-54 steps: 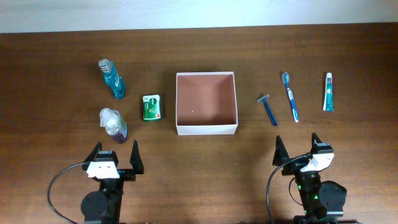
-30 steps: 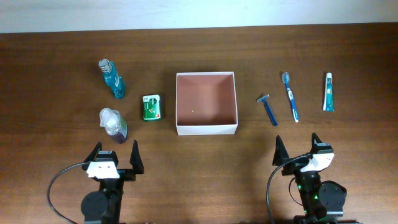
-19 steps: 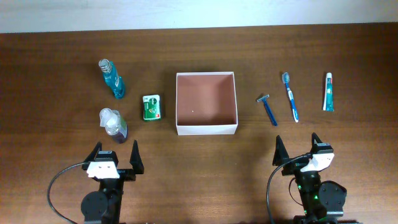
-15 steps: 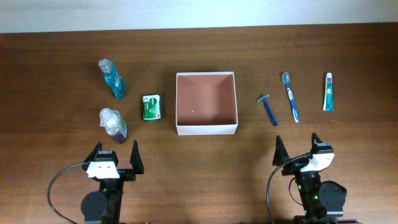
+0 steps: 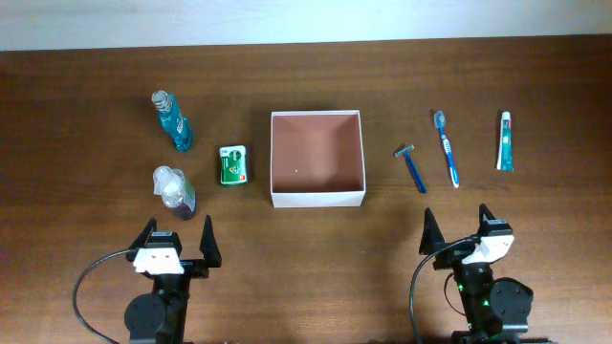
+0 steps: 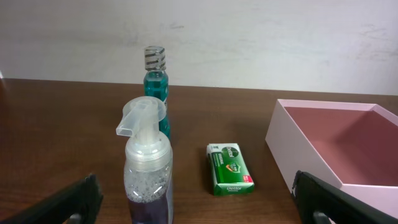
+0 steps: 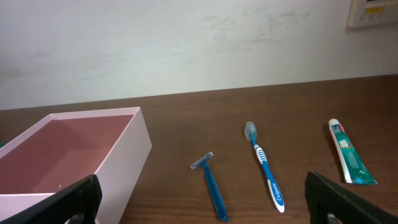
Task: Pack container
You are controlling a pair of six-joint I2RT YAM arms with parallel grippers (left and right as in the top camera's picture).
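White container [image 5: 317, 198] mid-table | pump bottle [image 5: 175, 194] before left gripper [image 5: 178, 227] | razor [image 5: 412, 169] before right gripper [image 5: 456, 218] | both jaws spread

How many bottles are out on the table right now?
2. A teal bottle stands left of the box, farther back; a purple pump bottle stands nearer the left gripper. None look hidden.

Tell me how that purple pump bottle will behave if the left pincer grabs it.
The pump bottle stands upright and slender, so a high push would probably tip it. Its smooth clear wall may slip. The purple liquid sits low, likely making it bottom-heavy.
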